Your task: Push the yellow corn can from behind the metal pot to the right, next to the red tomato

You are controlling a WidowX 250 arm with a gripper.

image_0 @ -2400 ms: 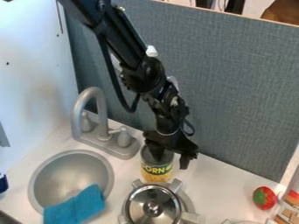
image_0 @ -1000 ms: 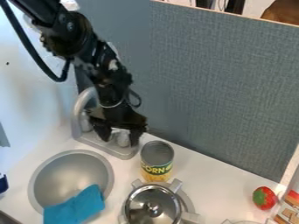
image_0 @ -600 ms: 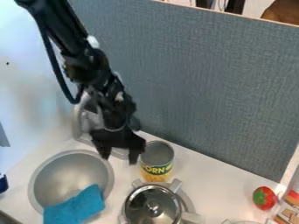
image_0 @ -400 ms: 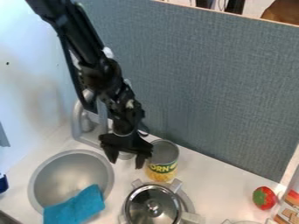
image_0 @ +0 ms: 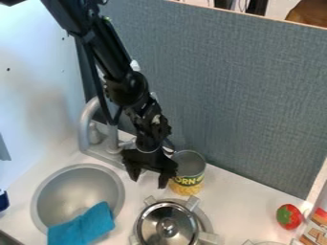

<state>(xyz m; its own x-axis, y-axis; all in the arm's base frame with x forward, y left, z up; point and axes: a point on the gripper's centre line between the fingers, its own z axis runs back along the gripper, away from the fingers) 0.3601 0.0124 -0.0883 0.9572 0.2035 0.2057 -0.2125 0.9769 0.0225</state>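
We see the claw (image_0: 148, 177) spread wide and the corn can (image_0: 190, 174) upright just beside it, perhaps touching its nearer finger. We note the can's dull grey top, green band, yellow lettering and kernel-yellow lower label.

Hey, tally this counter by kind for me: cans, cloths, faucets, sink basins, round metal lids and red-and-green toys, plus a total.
Can: 1
Cloth: 1
Faucet: 1
Sink basin: 1
Round metal lid: 1
Red-and-green toy: 1
Total: 6
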